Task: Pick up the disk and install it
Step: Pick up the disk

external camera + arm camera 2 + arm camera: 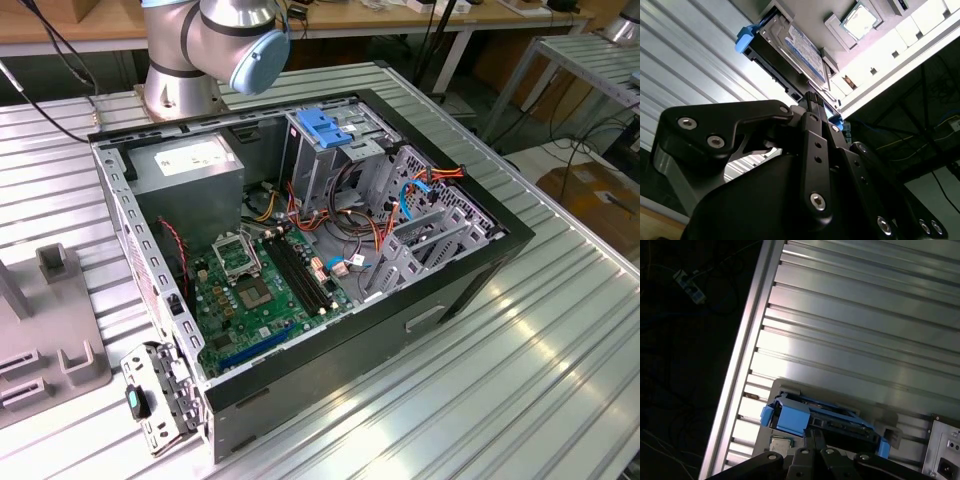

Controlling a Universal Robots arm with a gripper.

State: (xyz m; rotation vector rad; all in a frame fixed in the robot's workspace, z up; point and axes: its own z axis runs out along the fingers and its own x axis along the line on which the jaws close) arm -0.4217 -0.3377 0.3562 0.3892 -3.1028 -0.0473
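The disk (802, 50) is a flat metal drive with a blue-and-white label and blue side rails. It rests on edge in a grey holder (837, 25) on the ribbed table. My gripper (815, 100) is right at the disk's near edge, beside one blue rail. In the first wrist view the gripper (816, 436) meets the dark side of the disk (790, 415). The open computer case (480, 270) lies on the table in the exterior view. Its tall grey drive cage with a blue latch (325, 125) stands at the far side.
Inside the case are a grey power supply box (190, 160), a green motherboard (260, 295) and loose cables (345, 235). A grey fixture (50, 340) sits at the exterior view's left. The table edge (747, 355) drops to a dark floor beside the holder.
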